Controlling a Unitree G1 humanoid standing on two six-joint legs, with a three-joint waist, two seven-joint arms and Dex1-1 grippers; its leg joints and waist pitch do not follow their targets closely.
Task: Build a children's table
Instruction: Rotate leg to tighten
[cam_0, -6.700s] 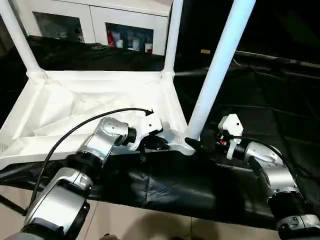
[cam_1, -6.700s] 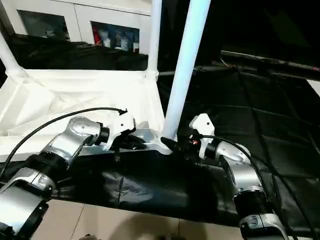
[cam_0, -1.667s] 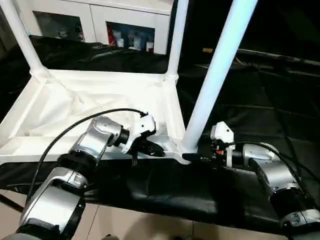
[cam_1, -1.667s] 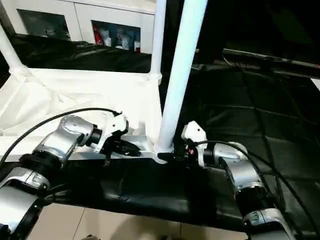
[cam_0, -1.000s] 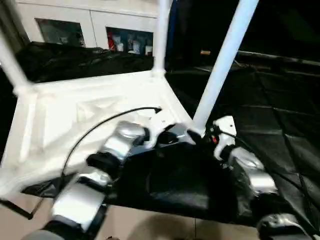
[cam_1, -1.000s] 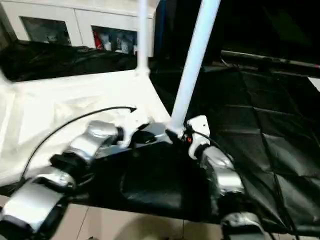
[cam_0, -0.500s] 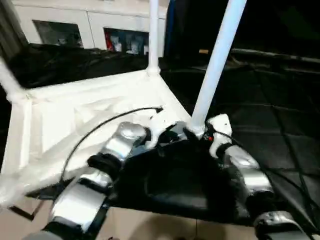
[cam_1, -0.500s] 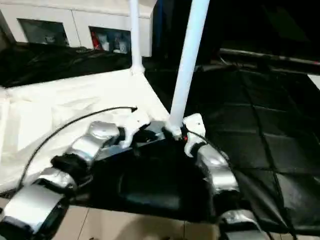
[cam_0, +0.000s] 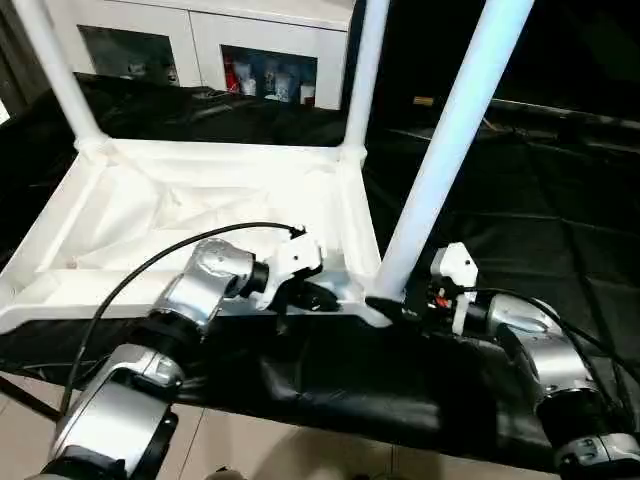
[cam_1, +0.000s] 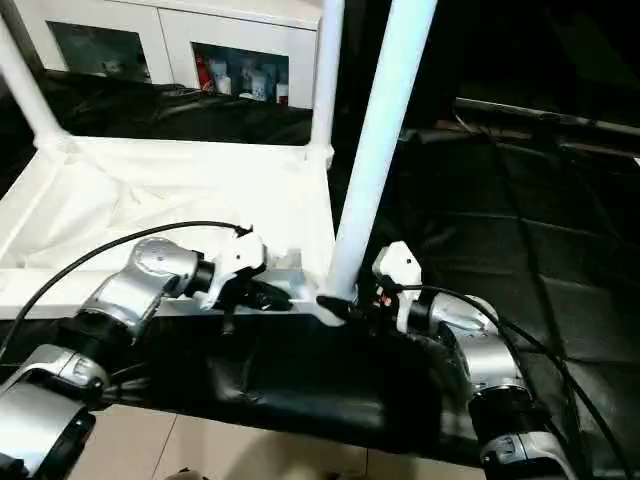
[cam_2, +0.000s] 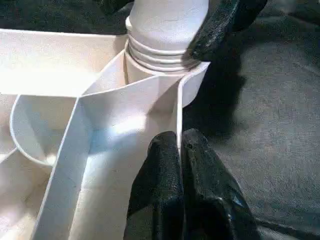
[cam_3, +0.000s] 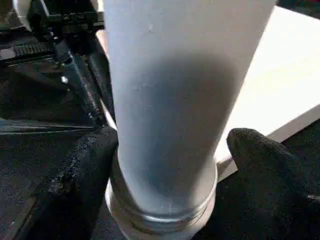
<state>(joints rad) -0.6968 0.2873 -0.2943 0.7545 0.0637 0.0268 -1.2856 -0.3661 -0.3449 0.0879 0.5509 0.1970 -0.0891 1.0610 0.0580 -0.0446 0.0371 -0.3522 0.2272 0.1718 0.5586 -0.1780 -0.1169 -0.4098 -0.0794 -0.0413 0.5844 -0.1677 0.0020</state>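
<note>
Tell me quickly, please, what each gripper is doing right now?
Left gripper: shut on the table top's rim.
Right gripper: fingers either side of the leg; grip unclear.

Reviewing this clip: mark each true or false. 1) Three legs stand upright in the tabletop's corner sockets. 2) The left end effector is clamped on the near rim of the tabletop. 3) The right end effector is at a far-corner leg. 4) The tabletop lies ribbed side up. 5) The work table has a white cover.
1) True: three legs, including the near leg, stand on the tabletop.
2) True: the left end effector is shut on the rim.
3) False: the right end effector straddles the near leg's base.
4) True.
5) False: the work table is draped in black.
</note>
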